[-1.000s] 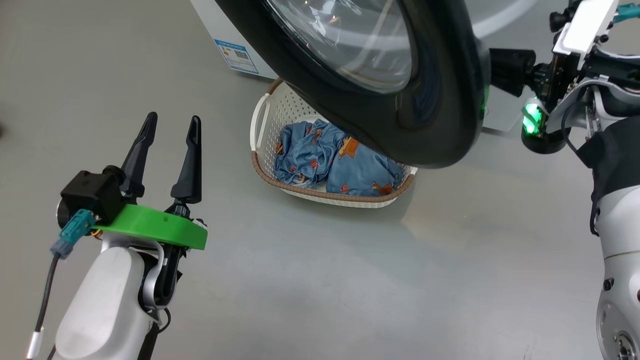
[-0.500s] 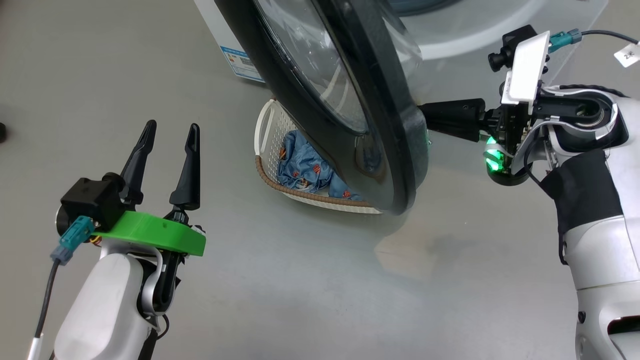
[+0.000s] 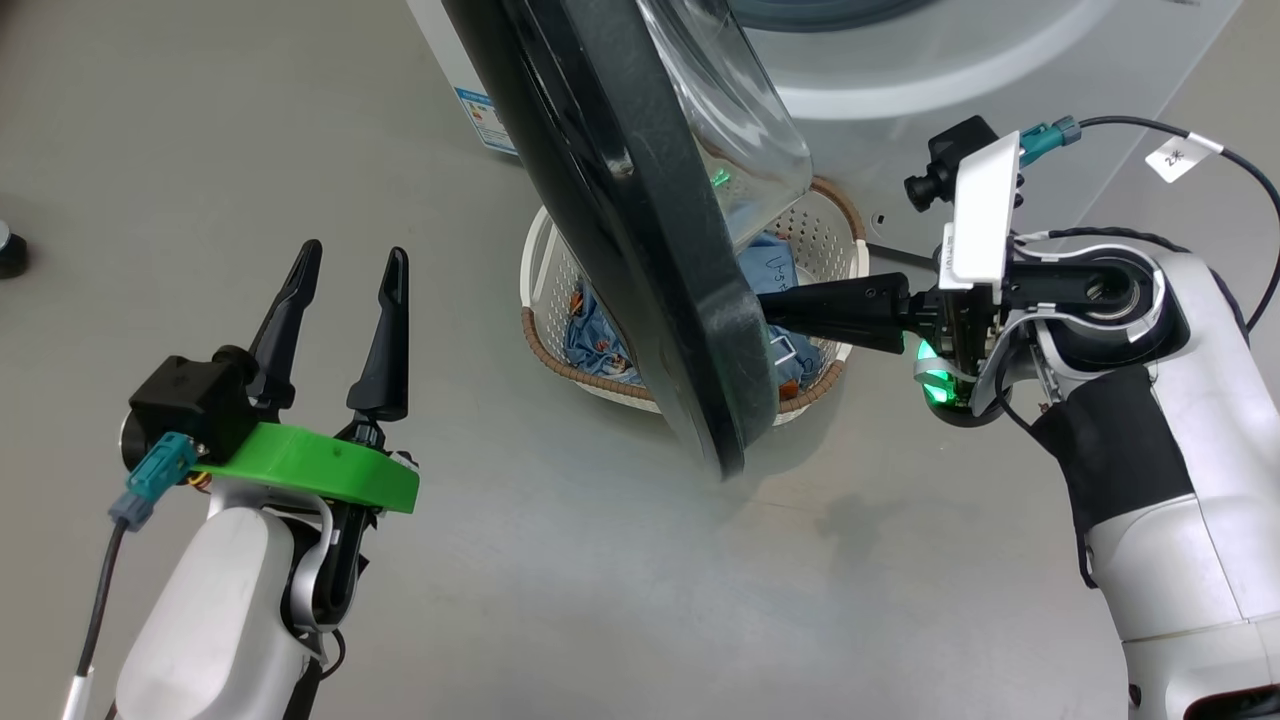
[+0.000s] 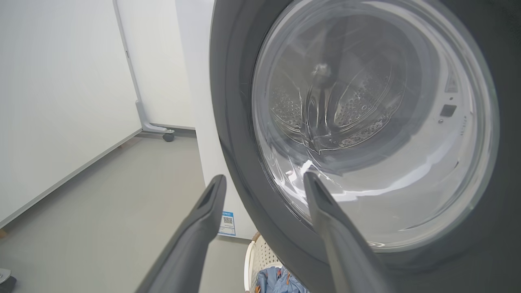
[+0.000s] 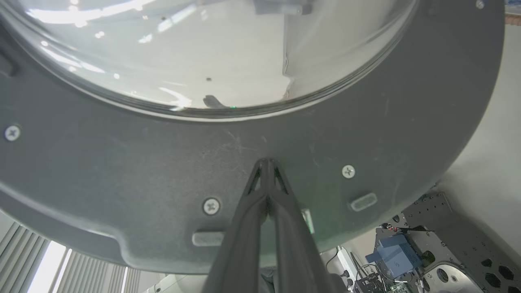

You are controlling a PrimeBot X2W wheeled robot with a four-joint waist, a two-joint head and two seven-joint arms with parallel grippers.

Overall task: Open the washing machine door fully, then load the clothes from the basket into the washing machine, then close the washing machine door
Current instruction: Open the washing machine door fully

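The washing machine door (image 3: 610, 230) stands nearly edge-on in the head view, black, with its glass bowl (image 3: 740, 120) bulging to the right. My right gripper (image 3: 768, 305) is shut and holds nothing; its tips press on the door's dark inner ring (image 5: 163, 162), just below the glass. Under the door sits the basket (image 3: 548, 290) with blue clothes (image 3: 598, 345) in it. The white washing machine (image 3: 920, 70) is behind. My left gripper (image 3: 353, 255) hangs open and empty at lower left, apart from the door. From the left wrist, its two fingers (image 4: 211, 203) straddle the door's left rim.
A small dark round object (image 3: 10, 250) lies on the grey floor at the far left. A white panel on a caster (image 4: 167, 136) stands beside the machine. The blue sticker (image 4: 227, 223) marks the machine's side. Blue electronics (image 5: 390, 256) show beyond the door's rim.
The door has swung further open, from facing me to nearly edge-on, with the shut right gripper following on its inner side. More of the basket shows to its right. The left gripper barely moved.
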